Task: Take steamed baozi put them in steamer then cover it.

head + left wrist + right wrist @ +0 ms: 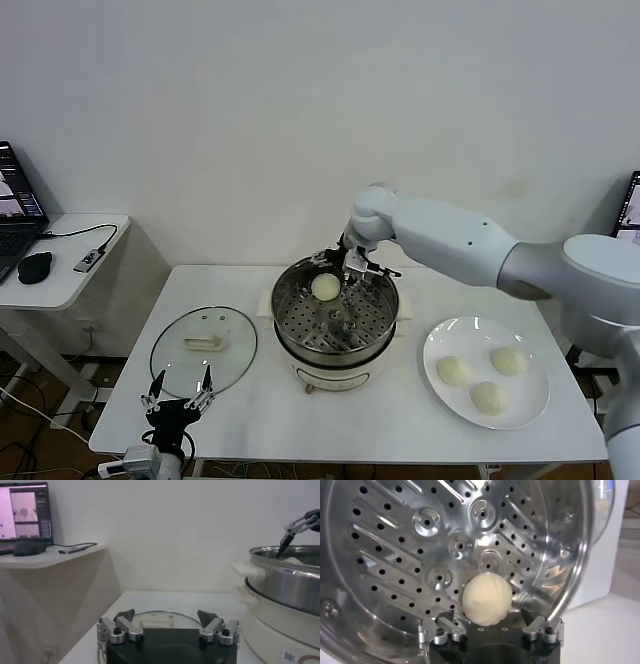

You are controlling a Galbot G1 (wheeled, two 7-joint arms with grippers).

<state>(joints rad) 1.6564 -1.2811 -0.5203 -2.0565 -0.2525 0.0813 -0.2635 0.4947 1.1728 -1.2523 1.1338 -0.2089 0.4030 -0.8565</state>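
Observation:
One steamed baozi (pixel 326 287) lies on the perforated tray (pixel 420 545) at the far side of the steamer (pixel 285 330). My right gripper (pixel 340 265) hangs just over it, open. In the right wrist view the baozi (pixel 487 600) sits between the spread fingers of this gripper (pixel 487 615), with a gap on each side. Three more baozi (pixel 489 397) rest on the white plate (pixel 530 400) to the right. The cover (pixel 203 350), a glass lid with a cream handle, lies flat on the table left of the steamer. My left gripper (pixel 178 395) is parked open at the table's front edge, just before the cover (pixel 160 622).
A side table (pixel 70 270) with a mouse and laptop stands at the far left, higher than the work table. A wall runs close behind the steamer. Bare tabletop shows in front of the steamer and between it and the plate.

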